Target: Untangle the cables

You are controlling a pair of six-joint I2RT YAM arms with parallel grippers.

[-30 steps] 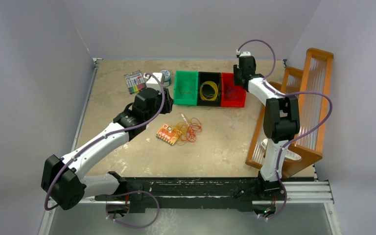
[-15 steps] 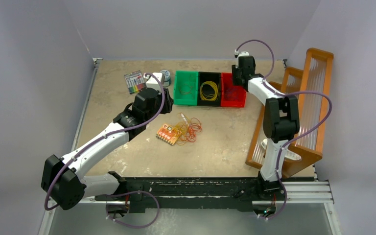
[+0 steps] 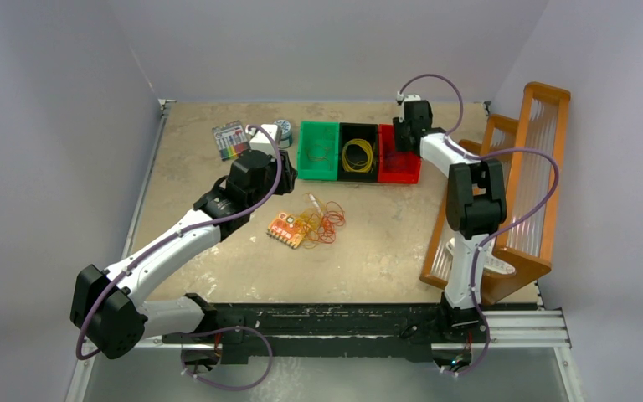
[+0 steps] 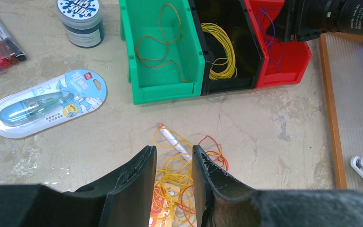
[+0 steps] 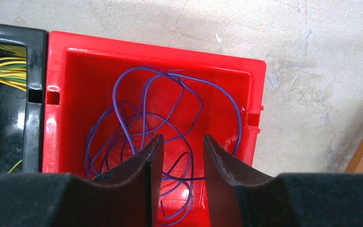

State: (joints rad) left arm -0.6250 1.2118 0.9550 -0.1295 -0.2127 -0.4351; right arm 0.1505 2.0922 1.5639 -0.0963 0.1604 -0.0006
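Note:
A tangle of yellow and orange-red cables (image 3: 322, 222) lies mid-table, partly over a small orange circuit board (image 3: 287, 229); it also shows in the left wrist view (image 4: 182, 175). My left gripper (image 4: 174, 151) hangs open and empty above it. Sorted cables lie in three bins: orange-brown in the green bin (image 3: 318, 151), yellow in the black bin (image 3: 357, 154), purple-blue cables (image 5: 156, 113) in the red bin (image 5: 66, 85). My right gripper (image 5: 179, 139) is open over the red bin, holding nothing.
A white pen (image 4: 176, 141) lies in the tangle. A blister pack (image 4: 47, 101), a round jar (image 4: 80, 21) and a marker pack (image 3: 230, 139) sit at the back left. A wooden rack (image 3: 515, 188) stands on the right.
My right arm has come down a little over the red bin. The left arm and the tangle have not moved.

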